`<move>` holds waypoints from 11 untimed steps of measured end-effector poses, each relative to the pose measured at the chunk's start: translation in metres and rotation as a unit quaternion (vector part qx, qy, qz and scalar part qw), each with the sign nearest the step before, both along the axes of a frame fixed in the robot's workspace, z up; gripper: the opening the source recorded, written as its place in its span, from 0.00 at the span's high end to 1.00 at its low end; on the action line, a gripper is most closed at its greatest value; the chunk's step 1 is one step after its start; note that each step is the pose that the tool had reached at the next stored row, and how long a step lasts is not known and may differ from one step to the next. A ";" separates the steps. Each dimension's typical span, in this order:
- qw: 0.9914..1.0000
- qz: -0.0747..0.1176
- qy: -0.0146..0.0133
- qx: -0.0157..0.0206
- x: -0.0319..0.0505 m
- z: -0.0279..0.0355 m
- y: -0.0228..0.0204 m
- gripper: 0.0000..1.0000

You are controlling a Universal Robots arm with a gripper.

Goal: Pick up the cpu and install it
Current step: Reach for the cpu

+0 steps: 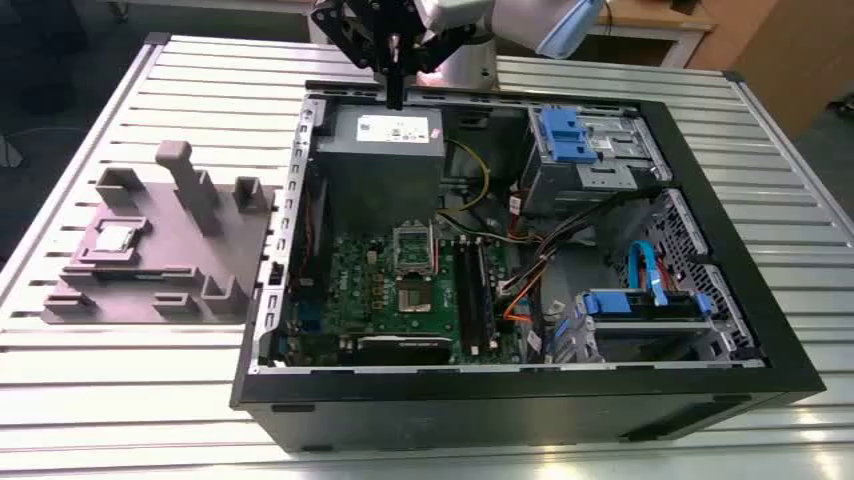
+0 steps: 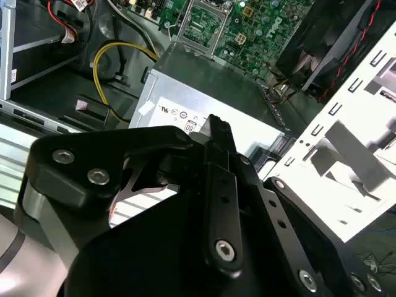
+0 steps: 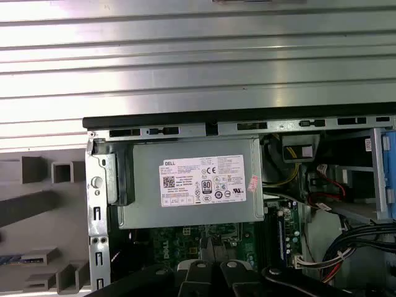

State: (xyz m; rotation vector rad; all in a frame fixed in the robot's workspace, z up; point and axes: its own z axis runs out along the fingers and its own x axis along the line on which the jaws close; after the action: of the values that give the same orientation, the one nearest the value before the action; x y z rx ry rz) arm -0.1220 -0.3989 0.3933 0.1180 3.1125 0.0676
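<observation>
The cpu (image 1: 118,238), a small silver square chip, lies in a recess of the grey fixture plate (image 1: 200,275) on the exterior view's left, beside the open computer case (image 1: 521,400). My gripper (image 1: 395,98) hangs over the case's far edge, above the grey power supply (image 1: 380,150), well away from the cpu. Its black fingers (image 2: 218,133) point down, pressed together, with nothing between them. The motherboard's cpu socket (image 1: 414,252) sits mid-case with its metal frame (image 2: 201,25) visible in the second wrist view.
Inside the case are blue drive bays (image 1: 574,135), a yellow cable (image 2: 102,59), black and orange cables (image 1: 534,270), and memory slots (image 1: 474,295). The fixture plate has tall grey posts (image 1: 180,165). Everything rests on a ribbed aluminium table (image 1: 134,400).
</observation>
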 end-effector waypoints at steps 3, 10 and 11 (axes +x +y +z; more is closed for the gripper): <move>1.000 0.000 0.000 0.000 -0.0003 0.0000 0.0000 0.90; 1.000 0.000 0.000 0.000 -0.0017 0.0000 0.0000 0.90; 1.000 0.000 0.000 0.000 -0.0050 0.0000 0.0000 0.90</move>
State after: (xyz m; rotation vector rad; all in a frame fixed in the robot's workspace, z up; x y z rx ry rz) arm -0.1270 -0.3989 0.3933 0.1180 3.1125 0.0676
